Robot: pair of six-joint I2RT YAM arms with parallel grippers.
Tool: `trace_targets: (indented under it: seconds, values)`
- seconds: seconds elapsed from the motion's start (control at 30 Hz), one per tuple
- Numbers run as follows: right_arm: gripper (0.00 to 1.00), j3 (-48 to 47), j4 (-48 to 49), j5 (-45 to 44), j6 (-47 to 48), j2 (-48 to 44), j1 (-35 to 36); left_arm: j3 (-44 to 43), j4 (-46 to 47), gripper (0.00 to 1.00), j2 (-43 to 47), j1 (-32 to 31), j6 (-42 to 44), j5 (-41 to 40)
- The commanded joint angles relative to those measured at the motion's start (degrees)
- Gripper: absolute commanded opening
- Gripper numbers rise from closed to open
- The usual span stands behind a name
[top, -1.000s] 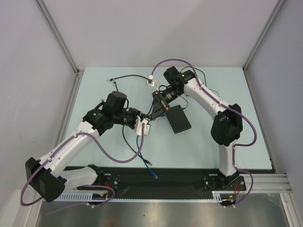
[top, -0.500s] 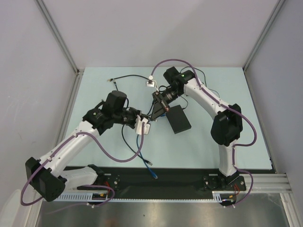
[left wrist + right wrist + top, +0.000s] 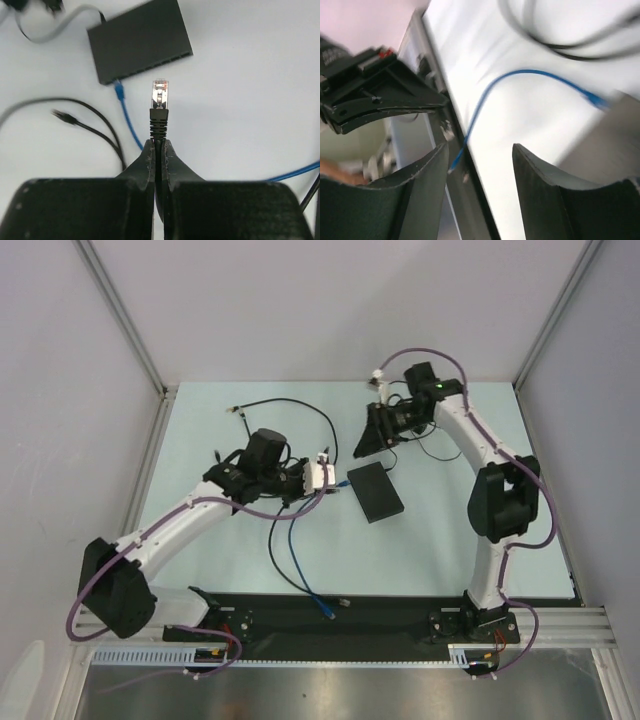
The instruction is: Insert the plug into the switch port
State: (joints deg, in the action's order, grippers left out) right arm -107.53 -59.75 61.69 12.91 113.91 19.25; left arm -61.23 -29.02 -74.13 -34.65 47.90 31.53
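Observation:
The switch (image 3: 375, 491) is a flat black box lying mid-table; in the left wrist view the switch (image 3: 140, 47) shows its row of ports along the near edge. A blue cable (image 3: 118, 90) is plugged in at the left end of that row. My left gripper (image 3: 322, 475) (image 3: 158, 142) is shut on the black boot of the plug (image 3: 160, 95). The plug's clear tip points at the port row, a short gap away. My right gripper (image 3: 368, 432) (image 3: 480, 150) is open and empty, lifted behind the switch.
The blue cable (image 3: 300, 550) trails from the switch to the near rail, its free end (image 3: 327, 608) by the black base strip. Black cables (image 3: 290, 405) loop across the back left. Frame posts and walls close in the table's sides.
My left gripper has closed on the plug near the switch's port edge. My right gripper has opened and pulled back toward the back right.

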Motion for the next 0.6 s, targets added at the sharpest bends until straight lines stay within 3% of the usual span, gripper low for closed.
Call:
trace_targets:
  seconds: [0.0,0.17,0.27,0.57]
  values:
    - [0.59,6.4,9.7,-4.9,-8.2,-4.9,-6.7,2.9,5.4,0.0,-2.7,-0.3,-16.4,-3.4]
    - [0.61,15.0,14.7,-10.1,-11.6,-6.3,-14.3,8.1,15.0,0.0,-4.8,-2.3,-28.1,-9.8]
    - [0.64,19.8,15.6,-13.3,-9.4,-6.6,-16.9,8.4,16.0,0.0,-8.3,-3.1,-33.0,-10.9]
    - [0.61,29.1,22.4,-16.9,-4.3,-3.4,-18.8,2.9,18.7,0.0,-21.0,-4.7,-39.5,-12.4]
